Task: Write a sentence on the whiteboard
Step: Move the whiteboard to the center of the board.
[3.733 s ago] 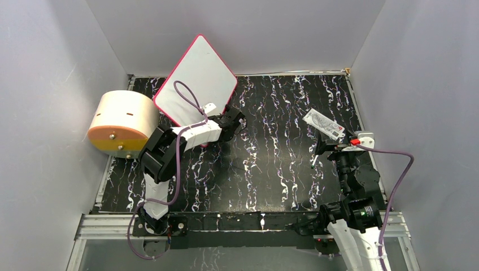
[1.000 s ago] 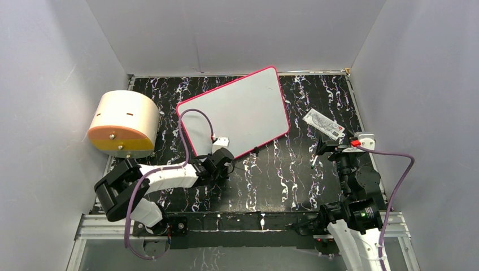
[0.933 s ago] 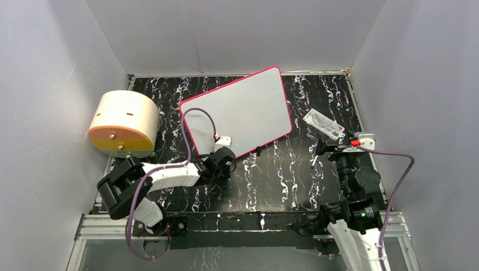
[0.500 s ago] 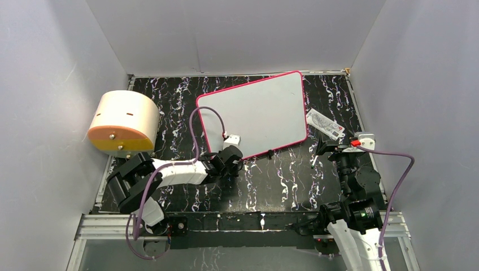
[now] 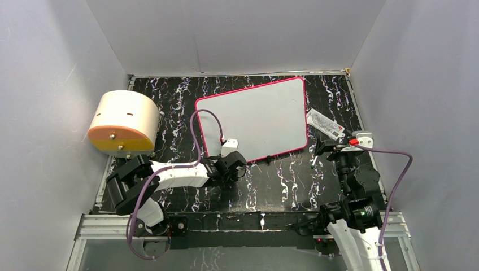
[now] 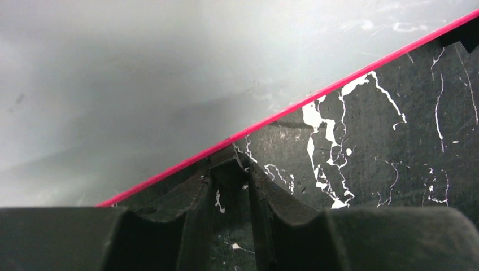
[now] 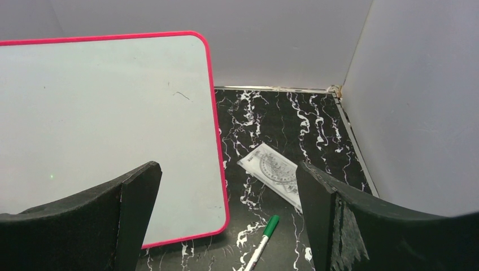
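Observation:
The whiteboard [image 5: 254,124], white with a pink-red rim, stands tilted on the middle of the table. My left gripper [image 5: 243,162] is opening at its near rim; in the left wrist view its narrow jaws [image 6: 231,164] meet the pink edge of the whiteboard [image 6: 141,73]. No sentence is in view; the whiteboard [image 7: 101,124] shows only faint specks. My right gripper [image 5: 332,148] stands wide open and empty at the right, its jaws [image 7: 226,168] framing a green-capped marker [image 7: 265,237] that lies on the table off the board's right corner.
A clear packet with a protractor [image 5: 325,124] lies right of the board, also seen in the right wrist view [image 7: 271,172]. A cream drum with an orange face [image 5: 121,121] sits at the far left. Grey walls close in three sides.
My left gripper has carried the whiteboard to the right and turned it squarer to the table, after it stood on edge at the back left earlier. The right arm has not moved.

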You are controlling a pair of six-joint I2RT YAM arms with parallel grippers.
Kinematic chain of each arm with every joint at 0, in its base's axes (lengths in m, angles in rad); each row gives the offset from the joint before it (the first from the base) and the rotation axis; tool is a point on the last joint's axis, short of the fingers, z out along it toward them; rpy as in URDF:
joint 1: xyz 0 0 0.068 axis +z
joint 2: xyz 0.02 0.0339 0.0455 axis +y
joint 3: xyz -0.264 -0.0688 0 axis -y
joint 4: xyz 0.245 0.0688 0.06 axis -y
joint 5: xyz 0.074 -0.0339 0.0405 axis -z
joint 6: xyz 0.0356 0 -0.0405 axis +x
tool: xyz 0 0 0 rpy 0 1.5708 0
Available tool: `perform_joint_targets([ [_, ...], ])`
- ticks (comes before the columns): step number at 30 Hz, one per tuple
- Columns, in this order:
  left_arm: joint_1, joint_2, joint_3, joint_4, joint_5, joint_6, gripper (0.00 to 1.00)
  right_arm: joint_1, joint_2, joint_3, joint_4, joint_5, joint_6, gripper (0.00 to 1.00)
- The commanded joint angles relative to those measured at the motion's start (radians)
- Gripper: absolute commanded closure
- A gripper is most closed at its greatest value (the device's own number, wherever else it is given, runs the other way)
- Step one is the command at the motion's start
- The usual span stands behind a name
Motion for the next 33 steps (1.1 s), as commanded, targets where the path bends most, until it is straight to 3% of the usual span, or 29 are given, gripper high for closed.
perform_joint_targets([
  [1,-0.016,-0.045,0.023,-0.128,-0.01,-0.03,0.7,0.004,0.031,0.04,0.024,-0.029,-0.003,0.01],
  [5,-0.02,-0.074,0.042,-0.144,0.005,-0.044,0.52,0.004,0.063,0.062,0.003,-0.025,0.007,0.01],
  [9,-0.021,-0.115,0.055,-0.153,0.04,-0.048,0.41,0.004,0.118,0.109,-0.032,-0.007,0.023,0.01],
  [15,-0.021,-0.229,0.097,-0.22,0.036,-0.034,0.2,0.004,0.299,0.218,-0.16,0.069,0.151,0.01],
  [27,-0.003,-0.377,0.303,-0.354,-0.1,0.209,0.1,0.005,0.601,0.274,-0.34,0.126,0.399,0.01],
  [33,0.037,-0.411,0.332,-0.316,-0.222,0.362,0.09,-0.003,0.754,0.287,-0.401,0.162,0.462,0.04],
])
